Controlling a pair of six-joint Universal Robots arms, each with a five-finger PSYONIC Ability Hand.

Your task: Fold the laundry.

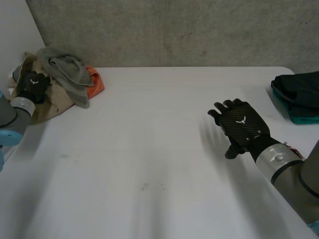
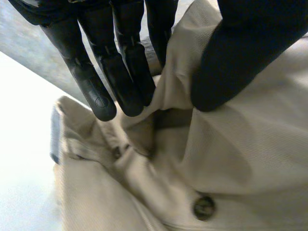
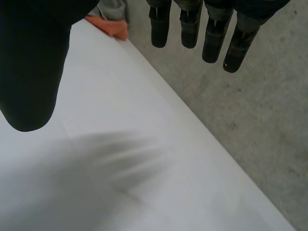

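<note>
Beige garment [image 1: 50, 107], buttoned, is the bottom layer of the laundry pile at the table's far left corner, as I see it in head view. On it lies a grey cloth [image 1: 65, 69], crumpled, w/ an orange cloth [image 1: 94, 82] poking out at the side toward the table's middle.

Left hand [image 1: 32, 84] is down on the near-left part of that pile. In left wrist view its fingers [image 2: 96, 91] point straight down onto the beige fabric and the thumb [image 2: 236, 62] sits opposite. A raised fold of the garment runs up btwn them, so I read it as pinching that fold. One button [image 2: 204, 207] shows just past the thumb tip, and a small dark spot sits in a crease below the fingertips.

Right hand [image 1: 242, 123] is over the bare table [image 1: 149, 149], right of centre and well apart from the pile. It is palm down, fingers straight and spread, thumb out to the side, nothing in it. Right wrist view agrees: straight fingers [image 3: 190, 24], white tabletop under the palm, and the orange cloth far off beyond the thumb. Grey floor [image 3: 240, 120] shows past the table edge.

Far right edge of the table has a dark cloth [image 1: 299, 87] lying on a teal one [image 1: 304, 117], near the right arm but not touching it. Grey concrete floor [image 1: 174, 30] is behind the table.
</note>
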